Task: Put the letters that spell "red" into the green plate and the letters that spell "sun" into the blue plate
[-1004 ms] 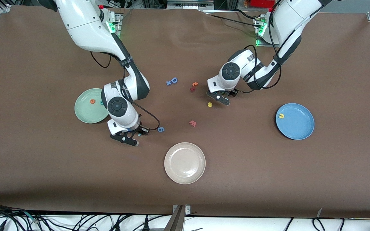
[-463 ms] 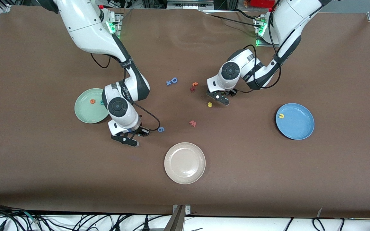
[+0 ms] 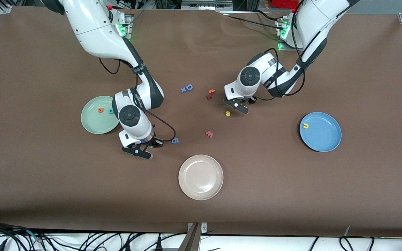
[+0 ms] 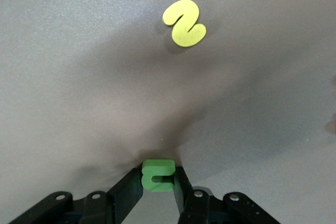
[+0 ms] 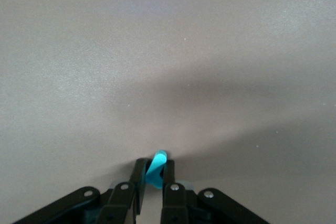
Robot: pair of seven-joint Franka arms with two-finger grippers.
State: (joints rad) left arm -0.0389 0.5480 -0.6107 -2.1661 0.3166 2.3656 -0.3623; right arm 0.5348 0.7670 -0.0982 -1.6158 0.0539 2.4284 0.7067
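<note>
My left gripper [image 3: 238, 107] is low at the table's middle, closing on the green "n" [image 4: 158, 175], which is between its fingertips. The yellow "s" [image 3: 227, 113] [image 4: 185, 23] lies on the table just beside it. The yellow "u" [image 3: 305, 126] rests in the blue plate [image 3: 323, 139]. My right gripper [image 3: 139, 152] is down beside the green plate [image 3: 94, 123], shut on a teal letter [image 5: 156, 170] seen edge-on. The orange "e" [image 3: 100, 110] and another teal letter [image 3: 110, 111] lie in the green plate.
A blue "6" [image 3: 175, 141] lies close to my right gripper. A salmon "w" [image 3: 209, 134], a blue "D" with a small x [image 3: 187, 88] and a red-and-orange pair [image 3: 210, 94] lie mid-table. A beige plate [image 3: 201, 177] sits nearest the front camera.
The left gripper is closing on the green "n", the right has closed on the teal letter. Both hands shifted only slightly.
</note>
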